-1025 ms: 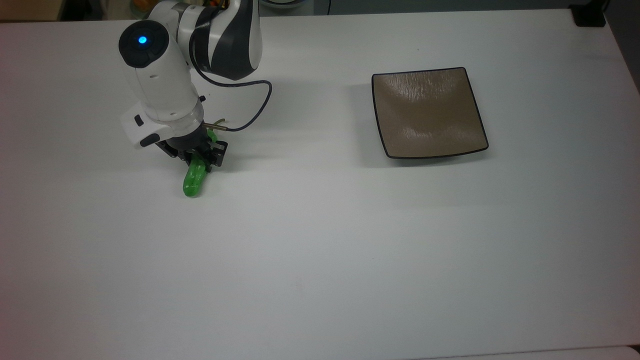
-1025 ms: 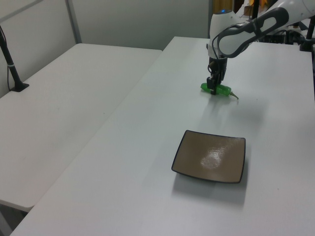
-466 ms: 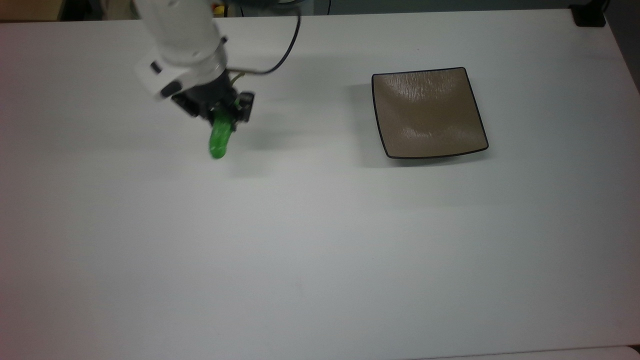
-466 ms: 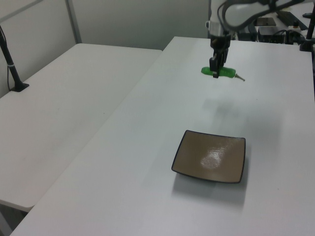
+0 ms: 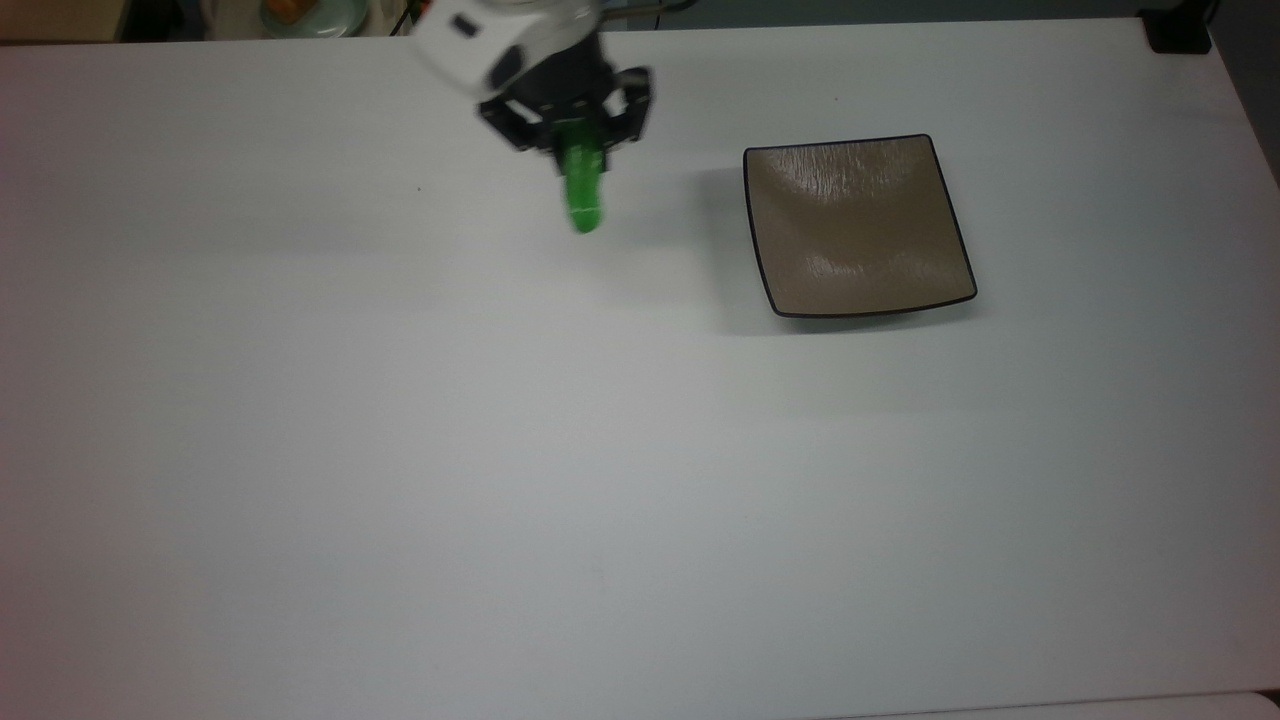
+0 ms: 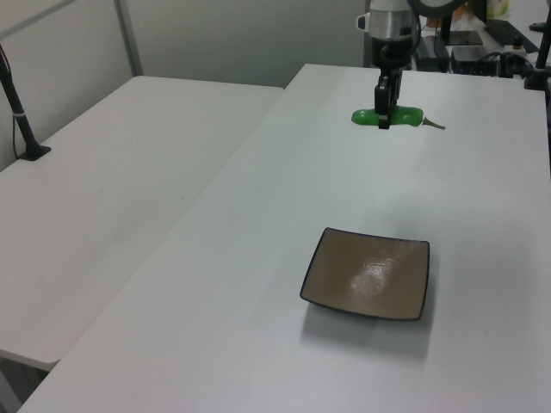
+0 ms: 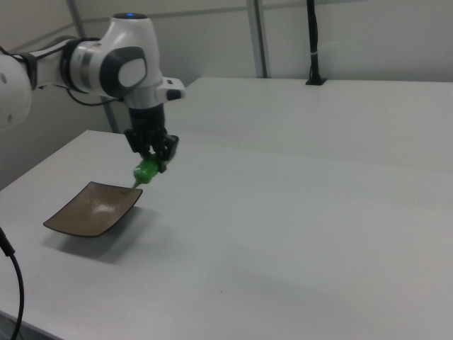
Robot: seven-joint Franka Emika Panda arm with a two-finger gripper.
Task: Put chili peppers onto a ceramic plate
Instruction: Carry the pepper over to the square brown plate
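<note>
Nearest in top view: bare white table (image 5: pixel 600 500). Square glossy taupe-brown ceramic plate (image 5: pixel 858 228) w/ thin dark rim sits toward table's far edge, empty. Beyond, black two-finger gripper (image 5: pixel 570 125) pinched on bright green bumpy chili pepper (image 5: pixel 583 190), held aloft, well apart from plate. I judge pepper light, stiffish, skin slick; mid-body grip looks sound, thin stem (image 6: pixel 433 126) no good for holding.
</note>
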